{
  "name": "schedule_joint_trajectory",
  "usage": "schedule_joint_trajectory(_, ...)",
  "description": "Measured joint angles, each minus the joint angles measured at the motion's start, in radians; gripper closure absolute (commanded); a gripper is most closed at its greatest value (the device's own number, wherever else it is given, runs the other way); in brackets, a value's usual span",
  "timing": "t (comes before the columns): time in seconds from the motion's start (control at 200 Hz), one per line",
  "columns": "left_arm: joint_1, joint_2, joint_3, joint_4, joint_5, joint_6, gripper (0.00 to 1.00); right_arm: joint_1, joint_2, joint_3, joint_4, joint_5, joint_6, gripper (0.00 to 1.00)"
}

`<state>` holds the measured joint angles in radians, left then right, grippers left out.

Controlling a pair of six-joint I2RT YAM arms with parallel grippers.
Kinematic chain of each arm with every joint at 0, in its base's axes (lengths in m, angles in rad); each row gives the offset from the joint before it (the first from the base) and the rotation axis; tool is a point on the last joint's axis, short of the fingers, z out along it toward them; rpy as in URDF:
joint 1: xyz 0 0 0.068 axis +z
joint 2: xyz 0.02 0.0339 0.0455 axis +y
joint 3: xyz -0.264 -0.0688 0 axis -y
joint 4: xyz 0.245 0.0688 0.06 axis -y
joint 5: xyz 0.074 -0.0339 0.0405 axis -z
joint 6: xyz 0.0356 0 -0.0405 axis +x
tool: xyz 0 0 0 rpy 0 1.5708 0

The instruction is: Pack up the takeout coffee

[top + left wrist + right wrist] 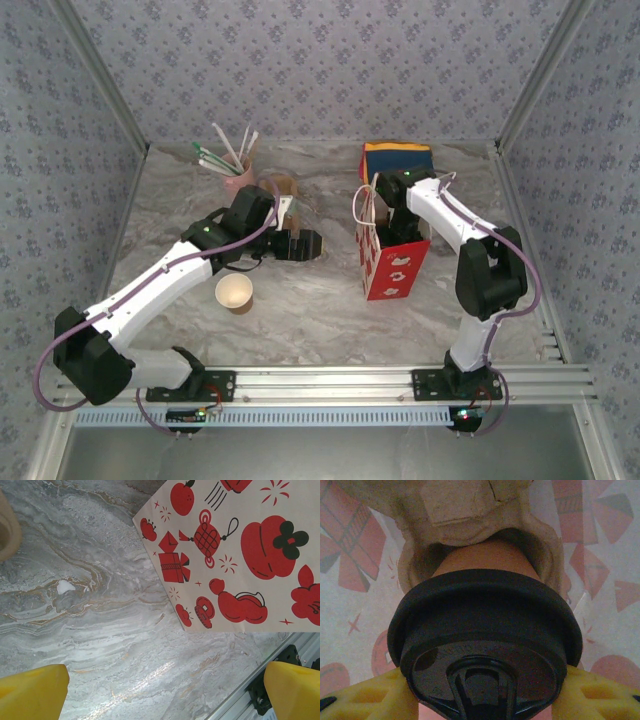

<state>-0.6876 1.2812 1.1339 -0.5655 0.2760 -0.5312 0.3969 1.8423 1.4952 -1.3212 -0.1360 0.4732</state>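
- The right gripper [485, 702] is inside the red-printed paper bag [393, 268], its yellow fingers [375, 697] part-closed against both sides of the takeout coffee [485, 605] at its black lid [485, 630]
- The cup's tan body reaches into a hollow of the pulp carrier [455, 505]
- The left gripper [162, 695] is spread wide and holds nothing, over the marble table [100, 605] just beside the bag

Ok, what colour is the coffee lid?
Black coffee lid, best in the right wrist view.

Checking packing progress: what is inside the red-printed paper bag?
The takeout coffee, black lid up, gripped by the right claw, nested in a tan pulp tray. The bag floor beneath is covered.
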Motion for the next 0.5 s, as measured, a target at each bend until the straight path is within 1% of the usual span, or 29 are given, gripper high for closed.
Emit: schedule_joint_trajectory(0.5, 0.000, 0.000, 0.000, 0.000, 0.000, 0.000, 0.00, 0.000, 0.014, 0.007, -0.009, -0.004, 0.000, 0.41)
